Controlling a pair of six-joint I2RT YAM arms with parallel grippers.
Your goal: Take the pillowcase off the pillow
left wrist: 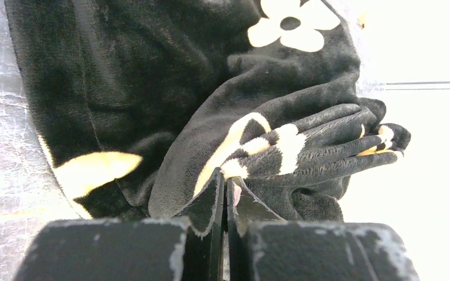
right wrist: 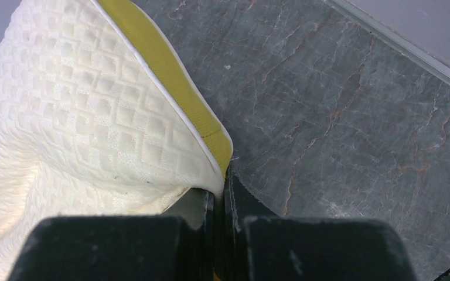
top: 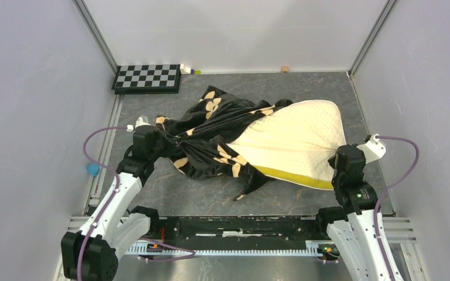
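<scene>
The cream quilted pillow [top: 296, 140] lies at mid-right of the table, most of it bare, with its olive-yellow trim along the near edge. The black pillowcase [top: 211, 137] with tan flowers is bunched over the pillow's left end and stretched toward the left. My left gripper [top: 155, 136] is shut on a fold of the pillowcase [left wrist: 269, 146], its jaws pressed together on the plush. My right gripper [top: 335, 159] is shut on the pillow's near right corner [right wrist: 214, 170], pinching the cream fabric beside the yellow trim [right wrist: 164, 76].
A black-and-white checkerboard [top: 147, 78] lies at the back left. Small objects [top: 190, 71] and a small block [top: 285, 69] sit by the back wall. Metal frame rails run along both sides. Grey marbled table surface [right wrist: 340, 105] shows right of the pillow.
</scene>
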